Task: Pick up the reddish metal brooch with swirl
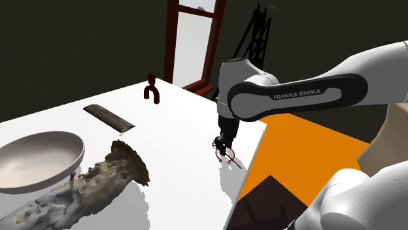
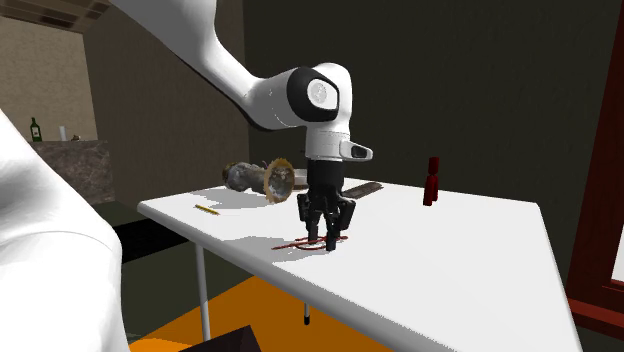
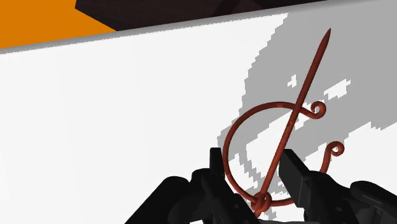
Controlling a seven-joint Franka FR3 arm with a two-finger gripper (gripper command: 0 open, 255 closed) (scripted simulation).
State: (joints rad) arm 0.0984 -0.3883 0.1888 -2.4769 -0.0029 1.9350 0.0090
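Black gripper (image 3: 252,160) down at white table (image 3: 127,114), reddish swirl brooch (image 3: 298,108) right at its tip, pin pointing away from hand, grasped or released: cannot tell

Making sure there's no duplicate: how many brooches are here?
1. The brooch is at the gripper, near the table edge. The bowl could hide another.

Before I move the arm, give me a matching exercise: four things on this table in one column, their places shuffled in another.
1. reddish swirled brooch with a long pin
2. pale shallow bowl
3. dark flat strip
4. small dark-red forked piece

A. upright at the white table's far edge
B. at the black gripper
C. lying between bowl and forked piece
D. shoulder view's lower left

Pairs: 1-B, 2-D, 3-C, 4-A.
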